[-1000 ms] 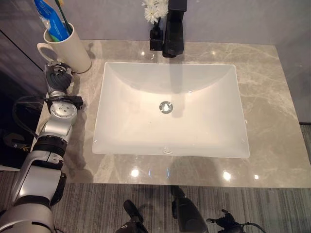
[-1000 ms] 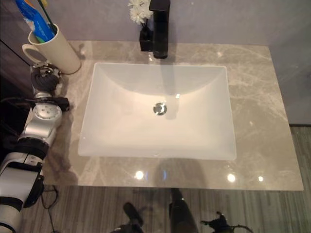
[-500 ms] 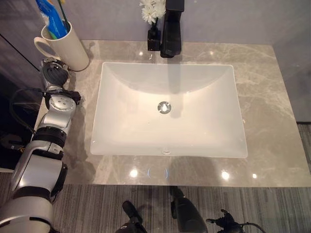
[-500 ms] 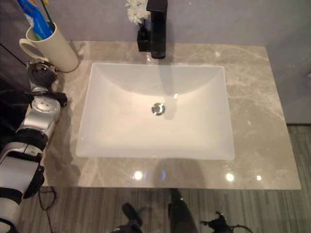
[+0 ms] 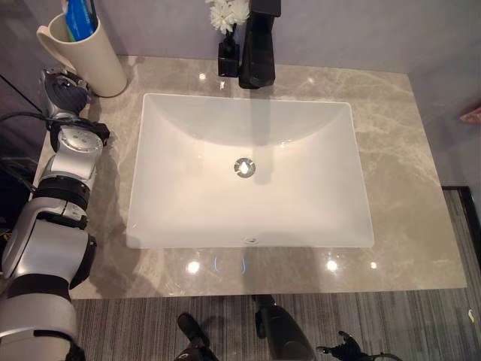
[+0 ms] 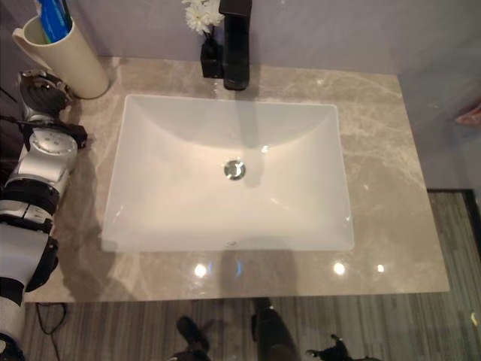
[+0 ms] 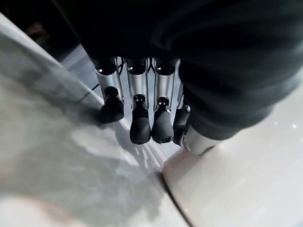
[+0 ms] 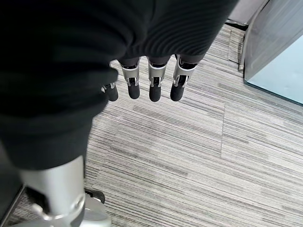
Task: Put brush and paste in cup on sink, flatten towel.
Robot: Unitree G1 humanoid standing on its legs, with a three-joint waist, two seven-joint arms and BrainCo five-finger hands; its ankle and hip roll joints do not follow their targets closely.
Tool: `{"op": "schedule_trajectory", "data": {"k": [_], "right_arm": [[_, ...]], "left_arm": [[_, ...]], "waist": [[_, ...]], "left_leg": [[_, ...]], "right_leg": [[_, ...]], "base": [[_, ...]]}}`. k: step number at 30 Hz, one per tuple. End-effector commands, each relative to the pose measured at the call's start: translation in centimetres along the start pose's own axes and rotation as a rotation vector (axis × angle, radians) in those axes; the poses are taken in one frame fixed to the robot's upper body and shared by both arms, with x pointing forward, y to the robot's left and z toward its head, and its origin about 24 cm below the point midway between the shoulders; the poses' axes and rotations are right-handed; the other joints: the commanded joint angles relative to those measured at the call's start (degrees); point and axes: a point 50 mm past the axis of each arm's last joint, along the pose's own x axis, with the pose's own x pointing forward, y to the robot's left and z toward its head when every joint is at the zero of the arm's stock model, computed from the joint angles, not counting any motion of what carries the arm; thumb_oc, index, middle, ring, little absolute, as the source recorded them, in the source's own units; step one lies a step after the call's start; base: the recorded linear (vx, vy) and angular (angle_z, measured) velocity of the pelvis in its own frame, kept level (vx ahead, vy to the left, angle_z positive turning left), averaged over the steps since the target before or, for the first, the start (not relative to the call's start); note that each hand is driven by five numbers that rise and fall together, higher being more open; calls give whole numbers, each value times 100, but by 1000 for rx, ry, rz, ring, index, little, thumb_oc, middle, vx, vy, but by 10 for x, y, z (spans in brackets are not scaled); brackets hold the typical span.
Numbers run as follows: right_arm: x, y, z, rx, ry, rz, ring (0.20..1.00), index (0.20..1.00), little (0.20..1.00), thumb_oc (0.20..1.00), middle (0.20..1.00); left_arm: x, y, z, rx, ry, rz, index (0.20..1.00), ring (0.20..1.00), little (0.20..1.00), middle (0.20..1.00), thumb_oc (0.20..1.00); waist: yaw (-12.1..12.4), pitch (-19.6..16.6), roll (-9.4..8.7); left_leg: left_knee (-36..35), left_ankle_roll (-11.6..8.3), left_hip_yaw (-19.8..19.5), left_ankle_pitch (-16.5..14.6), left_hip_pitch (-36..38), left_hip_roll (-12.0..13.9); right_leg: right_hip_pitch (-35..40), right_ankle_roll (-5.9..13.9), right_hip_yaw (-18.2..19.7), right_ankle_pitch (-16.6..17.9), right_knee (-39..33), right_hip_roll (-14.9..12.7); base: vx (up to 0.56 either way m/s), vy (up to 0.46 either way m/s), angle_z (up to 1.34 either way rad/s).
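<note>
A cream mug (image 5: 81, 59) stands at the far left corner of the marble counter (image 5: 409, 158). In it stand a blue paste tube (image 5: 77, 19) and, beside the tube, a thin brush handle (image 5: 93, 7). My left hand (image 5: 64, 92) rests on the counter just in front of the mug. In the left wrist view its fingers (image 7: 140, 124) are curled and hold nothing, next to the mug's base (image 7: 236, 184). My right hand (image 8: 142, 82) hangs over the striped carpet with relaxed, empty fingers.
A white rectangular sink (image 5: 146, 203) takes up the counter's middle. Behind it stand a black faucet (image 5: 258, 49) and a small black vase of white flowers (image 5: 225, 16). Something pinkish (image 5: 472, 115) shows at the right edge, past the counter.
The whole picture has shifted, so the camera moved. My left hand has moved a little but is still in front of the mug.
</note>
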Motion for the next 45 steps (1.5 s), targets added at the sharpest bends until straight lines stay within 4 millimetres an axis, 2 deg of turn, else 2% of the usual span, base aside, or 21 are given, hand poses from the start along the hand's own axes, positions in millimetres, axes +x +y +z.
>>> {"op": "schedule_trajectory", "data": {"k": [1, 6, 13, 14, 15, 22, 24, 25, 26, 27, 28, 29, 30, 31, 35, 39, 40, 41, 42, 44, 45], "right_arm": [[3, -5, 14, -19, -56, -8, 1000, 1000, 1000, 1000, 1000], [3, -7, 19, -12, -75, -10, 1000, 1000, 1000, 1000, 1000], [4, -9, 30, 2, -121, -10, 1000, 1000, 1000, 1000, 1000], [4, -10, 33, 6, -134, -11, 1000, 1000, 1000, 1000, 1000], [4, -10, 33, 7, -133, -13, 1000, 1000, 1000, 1000, 1000], [4, -11, 28, -2, -117, -21, 1000, 1000, 1000, 1000, 1000], [4, -11, 27, -6, -112, -23, 1000, 1000, 1000, 1000, 1000], [4, -11, 27, -8, -109, -24, 1000, 1000, 1000, 1000, 1000], [4, -12, 25, -14, -102, -27, 1000, 1000, 1000, 1000, 1000], [4, -12, 25, -16, -102, -29, 1000, 1000, 1000, 1000, 1000], [4, -13, 25, -19, -105, -31, 1000, 1000, 1000, 1000, 1000], [4, -13, 25, -18, -103, -31, 1000, 1000, 1000, 1000, 1000], [5, -14, 25, -20, -106, -33, 1000, 1000, 1000, 1000, 1000], [5, -14, 25, -20, -105, -33, 1000, 1000, 1000, 1000, 1000], [5, -14, 25, -24, -108, -36, 1000, 1000, 1000, 1000, 1000], [4, -13, 23, -26, -98, -41, 1000, 1000, 1000, 1000, 1000], [5, -13, 23, -24, -95, -44, 1000, 1000, 1000, 1000, 1000], [5, -14, 22, -23, -91, -47, 1000, 1000, 1000, 1000, 1000], [5, -14, 21, -19, -84, -51, 1000, 1000, 1000, 1000, 1000], [5, -14, 21, -17, -80, -54, 1000, 1000, 1000, 1000, 1000], [5, -14, 21, -17, -82, -54, 1000, 1000, 1000, 1000, 1000]], "left_arm": [[10, 12, 8, 42, -5, 26, 200, 200, 200, 200, 200], [5, 0, 15, 63, -56, -24, 200, 200, 200, 200, 200], [-10, -29, 31, 98, -187, -139, 200, 200, 200, 200, 200], [-14, -35, 38, 104, -229, -163, 200, 200, 200, 200, 200], [-15, -38, 39, 111, -237, -173, 200, 200, 200, 200, 200], [-26, -56, 50, 90, -288, -234, 200, 200, 200, 200, 200], [-30, -62, 53, 83, -300, -251, 200, 200, 200, 200, 200], [-30, -63, 54, 83, -300, -255, 200, 200, 200, 200, 200], [-32, -66, 56, 75, -308, -266, 200, 200, 200, 200, 200], [-34, -68, 57, 76, -313, -275, 200, 200, 200, 200, 200], [-35, -71, 58, 82, -320, -284, 200, 200, 200, 200, 200], [-35, -71, 58, 82, -320, -286, 200, 200, 200, 200, 200], [-38, -75, 59, 92, -329, -305, 200, 200, 200, 200, 200], [-39, -76, 58, 92, -330, -313, 200, 200, 200, 200, 200], [-42, -81, 56, 108, -334, -335, 200, 200, 200, 200, 200], [-43, -81, 50, 104, -311, -312, 200, 200, 200, 200, 200], [-43, -80, 47, 94, -294, -299, 200, 200, 200, 200, 200], [-42, -79, 44, 95, -281, -288, 200, 200, 200, 200, 200], [-41, -78, 41, 92, -271, -278, 200, 200, 200, 200, 200], [-40, -75, 38, 77, -247, -255, 200, 200, 200, 200, 200], [-39, -74, 38, 77, -247, -253, 200, 200, 200, 200, 200]], "waist": [[-148, 527, 217], [-160, 546, 220], [-159, 546, 243], [-178, 561, 212], [-166, 538, 260], [-209, 545, 275], [-224, 549, 272], [-251, 574, 230], [-247, 552, 272], [-256, 553, 275], [-285, 571, 230], [-267, 550, 276], [-300, 567, 240], [-294, 546, 291], [-312, 542, 300], [-291, 541, 301], [-303, 557, 253], [-297, 557, 256], [-269, 538, 302], [-255, 537, 301], [-273, 557, 255]], "left_leg": [[38, -353, -592, -74, 430, 178], [38, -360, -590, -71, 438, 195], [38, -365, -648, -59, 411, 217], [38, -329, -610, 88, 328, 214], [38, -367, -675, -52, 379, 224], [38, -372, -705, -56, 324, 247], [38, -373, -708, -55, 319, 250], [38, -340, -654, 91, 257, 246], [38, -375, -713, -57, 316, 257], [38, -376, -713, -55, 315, 258], [38, -343, -657, 86, 258, 252], [38, -378, -712, -56, 316, 262], [38, -342, -650, 85, 263, 253], [38, -376, -700, -59, 320, 262], [38, -375, -665, -72, 341, 270], [38, -375, -672, -62, 338, 277], [38, -340, -622, 87, 271, 271], [38, -336, -627, 87, 269, 269], [38, -369, -681, -56, 331, 277], [38, -366, -684, -53, 327, 278], [38, -331, -629, 90, 269, 268]], "right_leg": [[487, 531, -108, -530, 113, 10], [468, 515, -103, -550, 143, 21], [439, 488, -128, -576, 191, 47], [339, 417, -165, -483, 245, 38], [409, 475, -143, -587, 213, 51], [372, 467, -167, -591, 235, 66], [351, 466, -155, -588, 241, 75], [264, 404, -183, -488, 286, 64], [327, 460, -149, -596, 261, 87], [321, 459, -154, -597, 268, 90], [244, 395, -178, -497, 308, 79], [316, 457, -153, -603, 276, 94], [237, 390, -159, -501, 321, 85], [303, 451, -125, -607, 296, 104], [292, 454, -102, -603, 303, 116], [293, 444, -114, -614, 313, 130], [214, 377, -146, -509, 350, 114], [219, 376, -146, -511, 349, 114], [294, 437, -128, -623, 319, 134], [293, 433, -137, -625, 316, 138], [221, 372, -162, -518, 346, 123]], "base": [[91, 37, -5], [1, -1, -1], [-13, -9, 0], [0, 0, 0], [0, 0, 0], [13, 2, 1], [-43, -25, 1], [0, 0, 0], [0, 0, 0], [0, 0, 0], [0, 0, 0], [-85, -46, 2], [83, 49, 1], [0, 0, 0], [22, 12, 0], [-22, -16, 0], [-88, -60, -1], [0, 0, 0], [79, 35, -1], [-6, -8, -1], [-89, -52, -1]]}}
